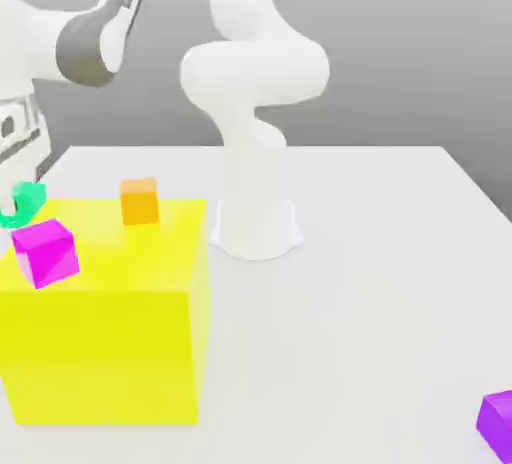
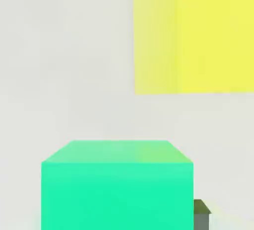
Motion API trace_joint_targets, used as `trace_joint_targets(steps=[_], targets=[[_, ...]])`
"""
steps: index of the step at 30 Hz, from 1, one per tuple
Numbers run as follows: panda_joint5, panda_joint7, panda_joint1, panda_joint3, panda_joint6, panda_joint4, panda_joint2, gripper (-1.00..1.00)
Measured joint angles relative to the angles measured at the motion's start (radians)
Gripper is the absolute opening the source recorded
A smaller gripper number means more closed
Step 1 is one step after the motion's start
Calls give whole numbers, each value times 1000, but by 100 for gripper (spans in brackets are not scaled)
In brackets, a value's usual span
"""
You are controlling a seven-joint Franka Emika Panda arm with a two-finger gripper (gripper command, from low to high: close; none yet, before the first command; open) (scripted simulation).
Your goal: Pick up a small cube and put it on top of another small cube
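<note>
Your claw (image 1: 18,214) is clenched on the teal cube (image 2: 117,189): likely light, rigid, smooth-faced, so keep gripping opposite flat faces.

teal-green cube (image 1: 24,202): 1 | orange cube (image 1: 140,201): 1 | magenta cube (image 1: 46,252): 1 | purple cube (image 1: 497,424): 1 | yellow block (image 1: 110,332): 1

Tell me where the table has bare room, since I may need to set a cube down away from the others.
The widest bare stretch of table lies between the robot's base and the purple cube. It is crowded at the exterior view's left: big yellow block, magenta cube, orange cube, teal cube.
</note>
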State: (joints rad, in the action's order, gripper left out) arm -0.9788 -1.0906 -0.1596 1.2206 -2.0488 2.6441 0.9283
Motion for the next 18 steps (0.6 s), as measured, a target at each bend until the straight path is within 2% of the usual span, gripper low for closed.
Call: trace_joint_targets(steps=[4, 9, 18], targets=[[87, 33, 53, -169, 109, 9, 72, -100], [199, 109, 49, -343, 213, 13, 121, -100], [402, 307, -70, -551, 292, 19, 82, -100]])
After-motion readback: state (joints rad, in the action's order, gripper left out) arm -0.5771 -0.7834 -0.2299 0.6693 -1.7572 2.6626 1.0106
